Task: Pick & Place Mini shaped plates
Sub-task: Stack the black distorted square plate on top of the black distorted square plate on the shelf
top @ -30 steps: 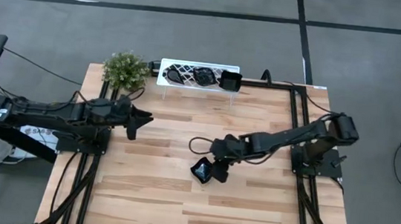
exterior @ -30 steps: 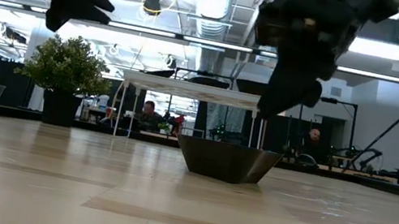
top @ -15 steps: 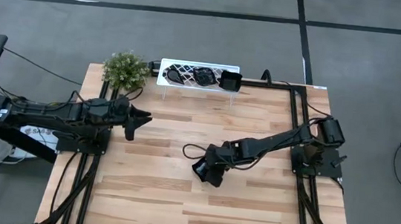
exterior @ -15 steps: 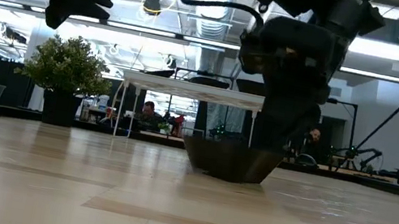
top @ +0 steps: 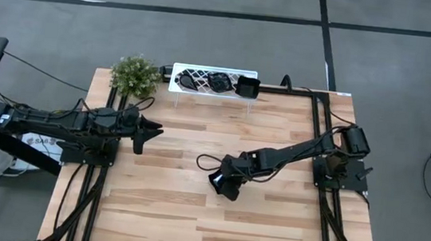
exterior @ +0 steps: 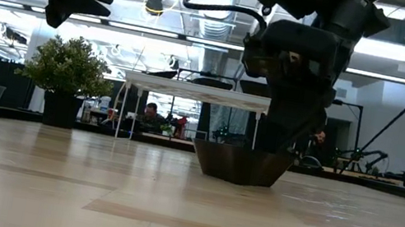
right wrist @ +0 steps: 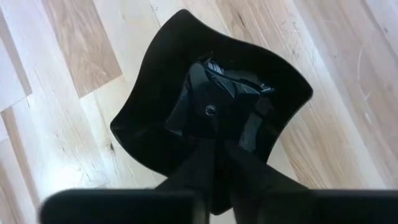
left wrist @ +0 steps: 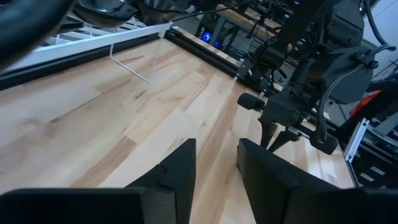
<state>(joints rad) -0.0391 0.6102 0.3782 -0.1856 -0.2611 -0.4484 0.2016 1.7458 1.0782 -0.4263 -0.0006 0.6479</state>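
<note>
A black wavy-edged square plate (right wrist: 155, 112) sits near the middle of the wooden surface (top: 262, 214), a little to the right. In the low view the plate (exterior: 242, 164) rests flat on the wood. The right gripper (top: 226, 183) is right on top of it, reaching in from the right side of the surface. Seen from the right wrist, its two dark fingers (right wrist: 214, 155) are pulled in close together over the plate, so the gripper looks closed on the plate. More small black plates lie far back on a white rack (top: 213, 81) at the far edge: a slim one (top: 188, 80), a round one (top: 219, 82) and a square one (top: 246, 86). A small green plant (top: 134, 74) stands just left of the rack. The left gripper (top: 147, 132) hangs over the left part of the surface, well apart from the plate and holding nothing. From the left wrist, its fingers (left wrist: 180, 168) stand a small way apart with an empty gap between them. In the low view, people sit far off in the room behind the surface.
</note>
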